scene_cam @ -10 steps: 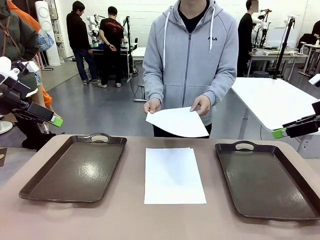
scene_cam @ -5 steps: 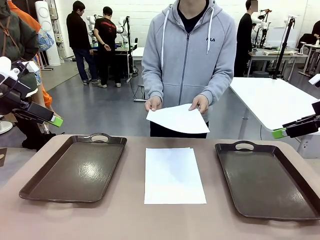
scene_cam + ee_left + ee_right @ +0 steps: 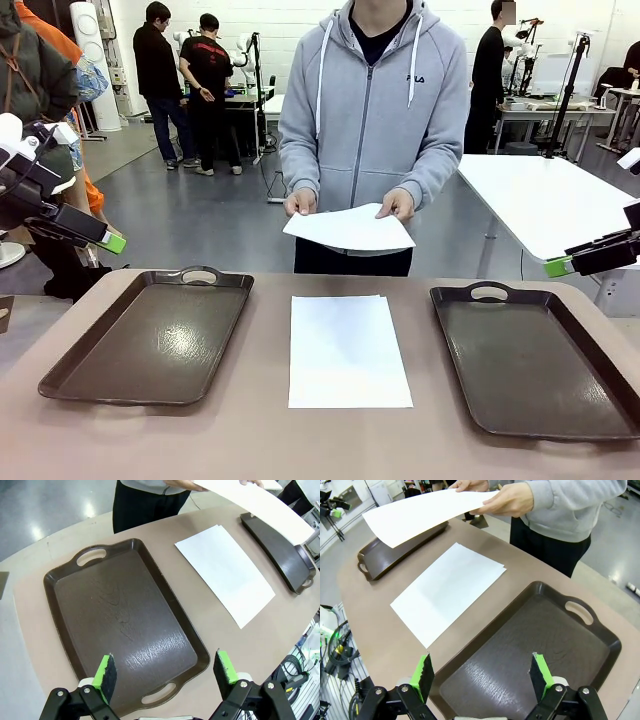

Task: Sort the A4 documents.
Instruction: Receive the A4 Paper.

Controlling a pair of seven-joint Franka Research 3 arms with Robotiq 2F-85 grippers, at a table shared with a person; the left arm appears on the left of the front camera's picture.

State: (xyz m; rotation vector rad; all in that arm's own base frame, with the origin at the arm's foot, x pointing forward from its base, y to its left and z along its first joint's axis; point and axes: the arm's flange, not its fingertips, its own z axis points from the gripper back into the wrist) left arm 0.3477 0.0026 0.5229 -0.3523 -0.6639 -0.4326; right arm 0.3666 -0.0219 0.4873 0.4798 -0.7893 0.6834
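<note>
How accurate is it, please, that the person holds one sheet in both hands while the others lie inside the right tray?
Not quite: the other sheets lie on the table between the left tray and the right tray, as the front view shows. Otherwise right.

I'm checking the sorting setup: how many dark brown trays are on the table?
2. The left tray lies on the robot's left of the white sheets, the right tray on their right. None seems hidden.

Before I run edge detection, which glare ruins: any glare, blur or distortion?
Front view: light glares on the left tray. Left wrist view: bright sheen on that tray's near end; the table edge looks bowed, likely by the wide lens. Right wrist view: faint sheen on the right tray.
</note>
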